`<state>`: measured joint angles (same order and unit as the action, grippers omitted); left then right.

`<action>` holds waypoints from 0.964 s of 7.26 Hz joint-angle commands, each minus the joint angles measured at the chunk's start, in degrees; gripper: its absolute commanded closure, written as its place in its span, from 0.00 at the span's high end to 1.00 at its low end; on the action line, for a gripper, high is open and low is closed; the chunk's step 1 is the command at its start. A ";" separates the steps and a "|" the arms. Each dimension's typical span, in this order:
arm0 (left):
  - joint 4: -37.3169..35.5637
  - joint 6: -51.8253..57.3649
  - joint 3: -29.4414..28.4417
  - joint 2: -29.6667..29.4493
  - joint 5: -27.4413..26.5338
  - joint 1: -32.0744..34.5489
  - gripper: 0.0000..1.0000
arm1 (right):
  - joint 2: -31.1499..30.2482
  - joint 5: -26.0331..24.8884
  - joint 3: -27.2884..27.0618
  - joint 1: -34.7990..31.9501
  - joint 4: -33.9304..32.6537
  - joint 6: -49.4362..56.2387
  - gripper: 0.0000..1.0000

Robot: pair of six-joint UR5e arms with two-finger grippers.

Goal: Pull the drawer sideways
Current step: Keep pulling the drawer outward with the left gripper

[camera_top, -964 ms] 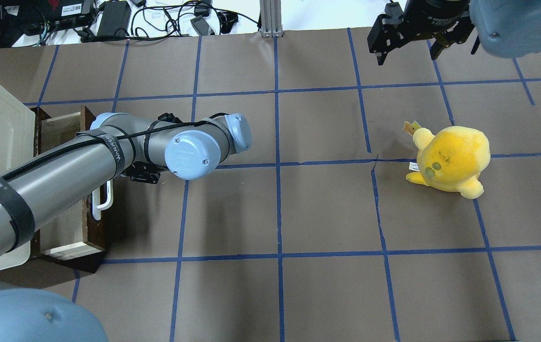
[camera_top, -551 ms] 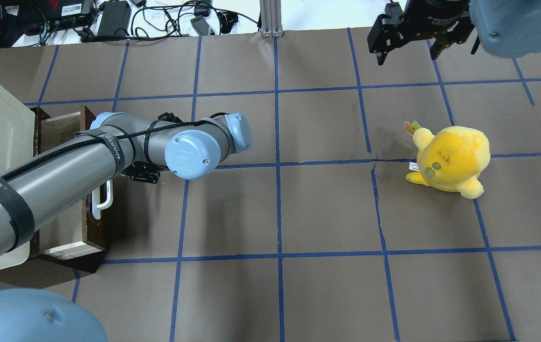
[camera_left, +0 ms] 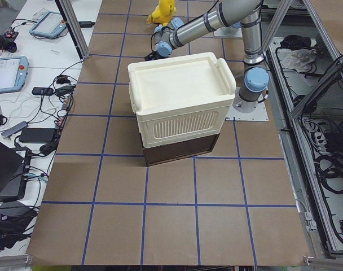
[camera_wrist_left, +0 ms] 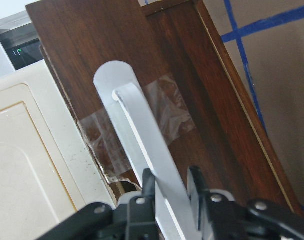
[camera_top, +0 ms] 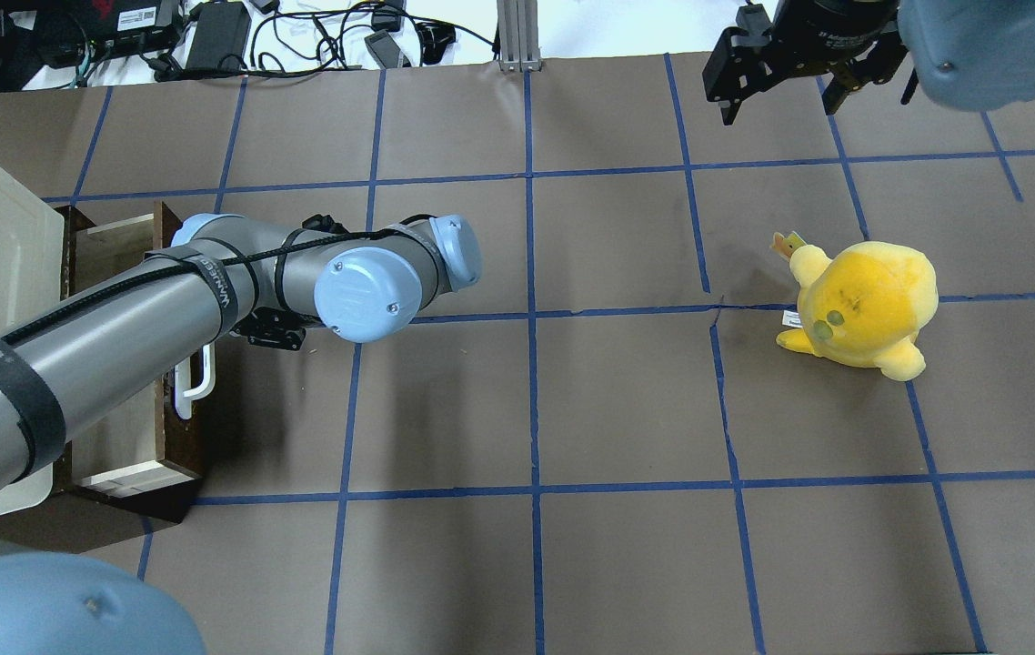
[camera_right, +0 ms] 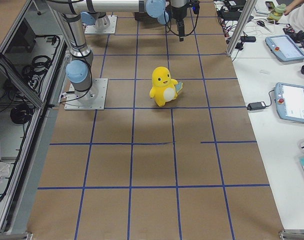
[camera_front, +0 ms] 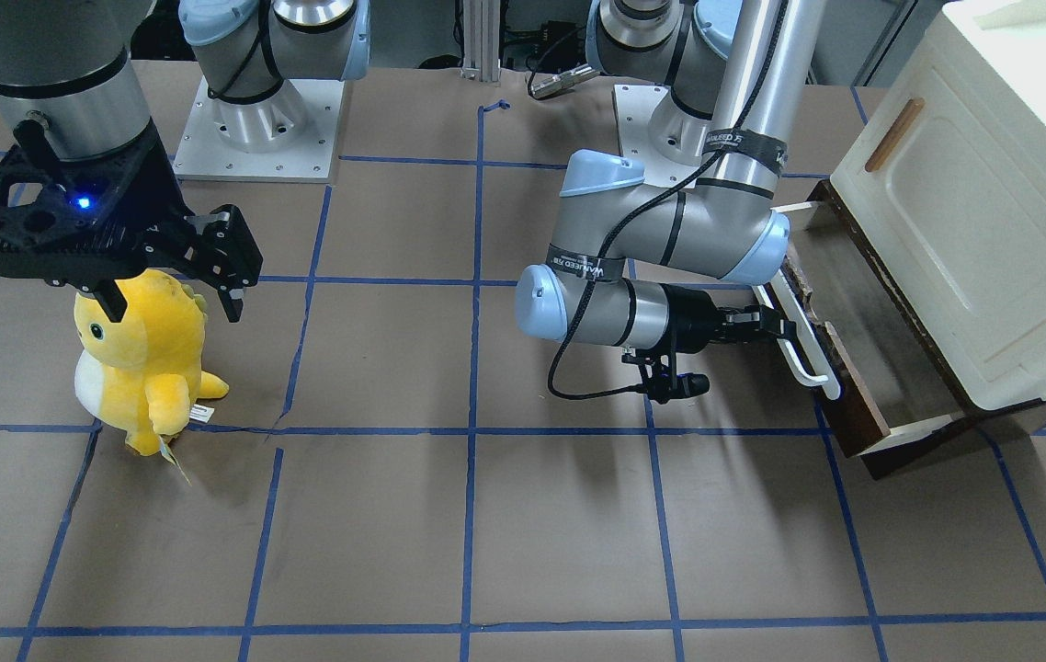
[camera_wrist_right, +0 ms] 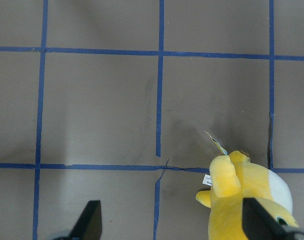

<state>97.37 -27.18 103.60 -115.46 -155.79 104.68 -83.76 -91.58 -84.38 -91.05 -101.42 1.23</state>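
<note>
Left wrist-mounted view: left gripper [camera_wrist_left: 171,180] clamped on white handle [camera_wrist_left: 142,130] of drawer [camera_wrist_left: 107,45]; right gripper [camera_wrist_right: 170,202] spread apart

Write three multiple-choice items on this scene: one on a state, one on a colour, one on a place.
1. The drawer under the cream cabinet is
A. shut flush
B. partly pulled out
C. lifted out entirely

2. The drawer's bar handle is
A. white
B. red
C. black

3. The yellow plush toy stands
A. inside the drawer
B. on the table, well apart from the cabinet
C. on top of the cabinet

Answers:
1 B: its inside shows in front of the cabinet.
2 A: the left wrist view shows a white bar.
3 B: it stands on the brown paper, far across the table from the cabinet.
</note>
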 commanded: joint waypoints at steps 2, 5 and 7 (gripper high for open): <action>-0.07 -0.07 0.03 -0.29 0.05 0.09 0.17 | 0.00 0.00 0.00 0.00 0.00 0.00 1.00; -0.07 -0.07 0.03 -0.29 0.05 0.35 0.12 | 0.00 0.00 0.00 0.00 0.00 0.00 1.00; -0.07 -0.07 0.03 -0.29 -0.04 0.88 0.09 | 0.00 0.00 0.00 0.00 0.00 0.00 1.00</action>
<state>97.29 -27.25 103.63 -115.75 -155.80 105.32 -83.76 -91.58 -84.37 -91.05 -101.43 1.23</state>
